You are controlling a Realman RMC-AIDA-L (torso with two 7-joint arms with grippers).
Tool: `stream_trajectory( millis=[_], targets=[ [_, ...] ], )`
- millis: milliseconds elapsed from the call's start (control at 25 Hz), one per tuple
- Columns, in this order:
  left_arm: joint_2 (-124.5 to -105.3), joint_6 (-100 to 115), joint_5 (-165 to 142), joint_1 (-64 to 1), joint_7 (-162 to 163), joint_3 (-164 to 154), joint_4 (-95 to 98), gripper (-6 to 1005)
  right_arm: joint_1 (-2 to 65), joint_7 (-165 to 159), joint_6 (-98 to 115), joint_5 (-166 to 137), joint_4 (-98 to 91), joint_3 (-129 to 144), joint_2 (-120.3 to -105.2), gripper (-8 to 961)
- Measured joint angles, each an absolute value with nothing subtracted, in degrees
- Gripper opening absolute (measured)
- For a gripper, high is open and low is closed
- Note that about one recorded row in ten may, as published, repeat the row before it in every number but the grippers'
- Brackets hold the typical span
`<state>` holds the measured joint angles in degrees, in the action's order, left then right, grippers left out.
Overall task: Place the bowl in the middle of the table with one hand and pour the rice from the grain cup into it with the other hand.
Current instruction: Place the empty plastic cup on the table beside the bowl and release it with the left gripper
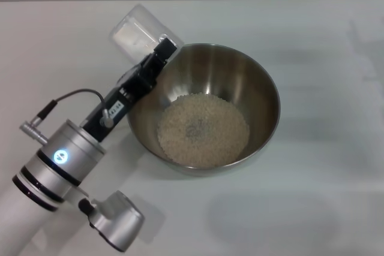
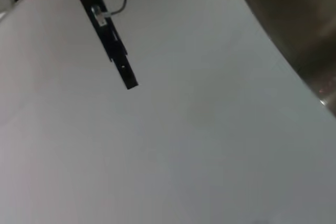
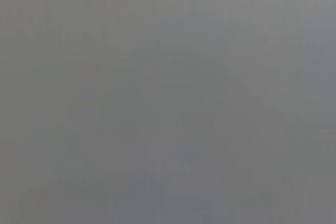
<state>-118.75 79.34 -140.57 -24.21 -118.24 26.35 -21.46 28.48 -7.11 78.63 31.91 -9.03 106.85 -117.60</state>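
The steel bowl (image 1: 264, 97) stands in the middle of the white table (image 1: 324, 208). A round heap of pale rice (image 1: 203, 130) covers its bottom. My left gripper (image 1: 158, 52) is shut on the clear grain cup (image 1: 137, 29) and holds it tilted just outside the bowl's far left rim. A pale patch shows through the cup's wall; I cannot tell if it is grains. In the left wrist view the bowl's outer wall (image 2: 294, 19) and the bare table (image 2: 184, 145) show. My right arm's gripper (image 2: 118, 59) shows far off in that view, parked.
The left arm's wrist and elbow (image 1: 66, 160) reach over the table's near left part. The right wrist view is a plain grey blank.
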Motion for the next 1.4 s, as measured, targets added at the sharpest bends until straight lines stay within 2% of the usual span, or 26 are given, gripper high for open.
stream_trajectory(
  millis=[560,880,1120,1400],
  targets=[
    [-119.10,78.1,-141.7,-22.7,-109.2,27.6,-23.0,26,28.4,-7.1,78.8,31.9,-9.2,107.0,-117.60,745],
    [-119.15,78.3,-139.8,-18.3,-75.4,38.3,-29.6,25,28.8,-7.2,78.4,31.9,-9.3,107.0,-117.53,746],
    [-118.95,73.8,-124.4,-19.0,-42.0,40.2,-28.7,24,29.3,-7.4,78.3,31.9,-9.4,107.0,-117.51,746],
    [-118.97,63.5,-118.7,-19.2,-26.0,41.2,-28.3,25,29.5,-7.4,78.3,31.9,-9.4,107.0,-117.51,746]
  ],
)
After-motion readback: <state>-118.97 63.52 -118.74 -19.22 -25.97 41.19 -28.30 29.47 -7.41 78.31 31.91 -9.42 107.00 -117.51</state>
